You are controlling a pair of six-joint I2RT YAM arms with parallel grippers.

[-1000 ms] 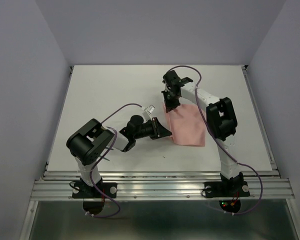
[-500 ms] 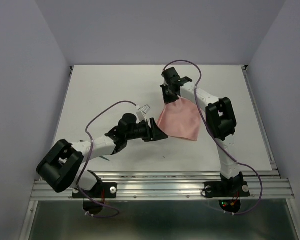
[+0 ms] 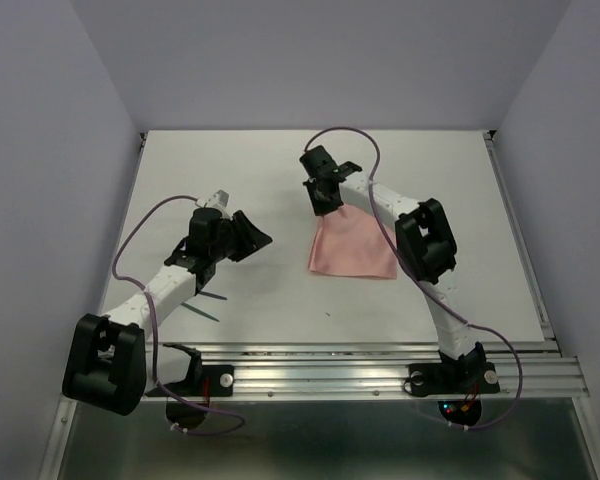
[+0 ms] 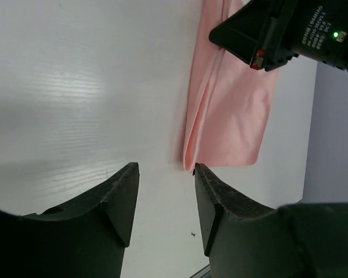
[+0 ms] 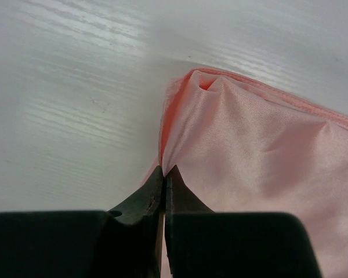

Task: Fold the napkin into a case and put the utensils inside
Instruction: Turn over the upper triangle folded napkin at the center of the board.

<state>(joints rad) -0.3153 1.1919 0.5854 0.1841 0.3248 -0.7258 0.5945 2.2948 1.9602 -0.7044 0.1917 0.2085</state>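
A thin, soft salmon-pink cloth napkin (image 3: 355,250) lies on the white table (image 3: 230,170), right of centre and just in front of the right arm's forearm. Most of it rests flat. Its far-left corner is gathered into creases where the right hand (image 3: 322,203) grips it.

From the right wrist, the right hand (image 5: 164,174) has its two black fingers pressed together on a bunched edge of the napkin (image 5: 261,162), and folds fan out from that pinch toward a hemmed far edge.

The left hand (image 3: 258,236) hangs over bare table well to the left of the cloth, pointing toward it. From the left wrist, the left hand (image 4: 162,174) has its fingers spread, with only white table between them. Beyond the fingertips lies the napkin (image 4: 232,110), with a long fold line down its nearer side.

Thin teal-green plastic utensils (image 3: 208,314) lie on the near-left part of the table beside the left arm, well apart from the napkin. They are too small to tell apart.
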